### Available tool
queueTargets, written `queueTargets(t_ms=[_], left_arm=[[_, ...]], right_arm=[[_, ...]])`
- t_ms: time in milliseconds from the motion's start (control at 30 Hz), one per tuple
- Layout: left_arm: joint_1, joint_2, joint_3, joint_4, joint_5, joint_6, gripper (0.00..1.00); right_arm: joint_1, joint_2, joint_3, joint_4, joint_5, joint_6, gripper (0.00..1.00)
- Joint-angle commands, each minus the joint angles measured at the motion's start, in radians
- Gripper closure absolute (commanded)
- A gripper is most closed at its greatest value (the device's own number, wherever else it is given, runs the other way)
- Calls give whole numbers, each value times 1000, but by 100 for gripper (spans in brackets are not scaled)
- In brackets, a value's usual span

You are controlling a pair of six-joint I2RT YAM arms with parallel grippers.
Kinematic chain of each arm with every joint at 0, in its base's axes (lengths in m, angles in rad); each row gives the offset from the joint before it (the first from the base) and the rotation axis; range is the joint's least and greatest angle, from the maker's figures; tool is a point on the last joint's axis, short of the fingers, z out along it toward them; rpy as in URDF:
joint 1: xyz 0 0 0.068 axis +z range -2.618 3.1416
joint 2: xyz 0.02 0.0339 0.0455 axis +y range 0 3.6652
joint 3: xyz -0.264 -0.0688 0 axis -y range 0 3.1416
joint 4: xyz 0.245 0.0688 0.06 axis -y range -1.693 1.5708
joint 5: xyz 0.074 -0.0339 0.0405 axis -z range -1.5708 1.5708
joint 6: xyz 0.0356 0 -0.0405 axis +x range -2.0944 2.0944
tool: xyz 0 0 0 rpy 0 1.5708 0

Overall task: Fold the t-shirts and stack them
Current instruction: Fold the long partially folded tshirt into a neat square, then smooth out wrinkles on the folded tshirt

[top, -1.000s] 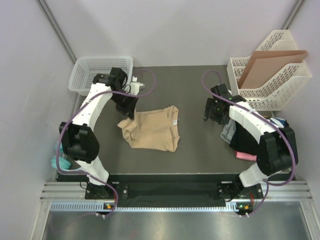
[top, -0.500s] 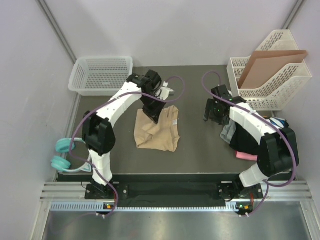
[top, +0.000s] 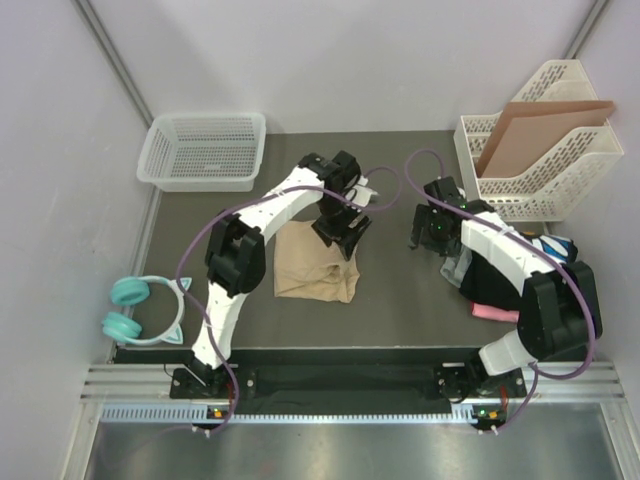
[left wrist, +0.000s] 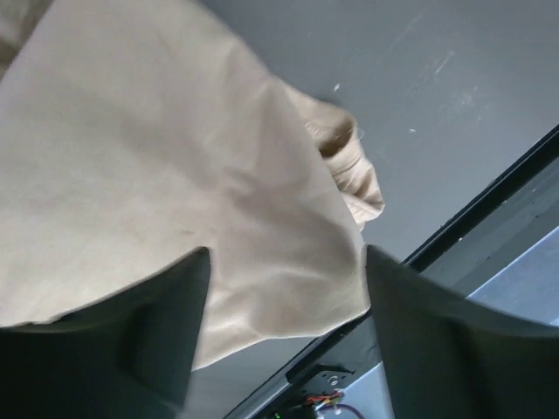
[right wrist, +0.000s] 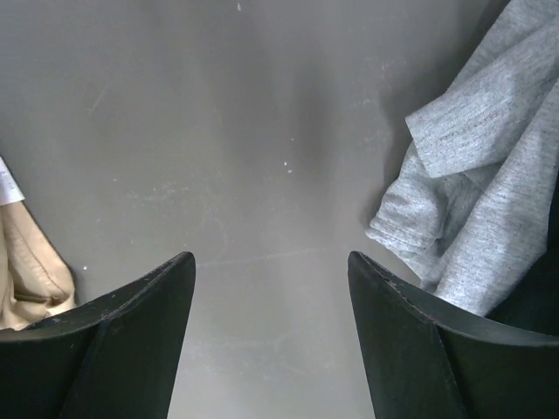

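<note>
Although overhead obscures jaws, wrist views show left tool (left wrist: 286, 255) and right tool (right wrist: 271, 258) released.

A white plastic mesh basket (top: 205, 150) sits at the far left corner of the dark table (top: 400, 300). At the far right stands a white slotted file rack (top: 560, 175), with a brown cardboard sheet (top: 540, 125) leaning tilted inside it. Teal cat-ear headphones (top: 128, 292) lie at the table's near left edge.
</note>
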Motion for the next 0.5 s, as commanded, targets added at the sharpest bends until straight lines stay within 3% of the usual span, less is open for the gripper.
queueTargets(t_ms=[0,33,200,300,400,433,467], left_arm=[[-60,25,117,-7,13,-31,15],[-72,28,126,-8,14,-34,1],[-53,-30,139,-14,59,-45,1],[19,-129,77,1,99,-52,1],[226,-276,-50,62,218,-92,1],[365,-300,-117,100,249,-97,1],[430,-320,-148,117,266,-97,1]], right_arm=[[2,-46,-18,26,2,3,29],[2,-46,-24,27,5,6,29],[2,-43,-28,21,17,16,29],[2,-43,-18,9,18,19,29],[5,-75,-2,4,-34,25,29],[16,-81,6,7,-56,32,29],[23,-86,17,21,-85,36,29]])
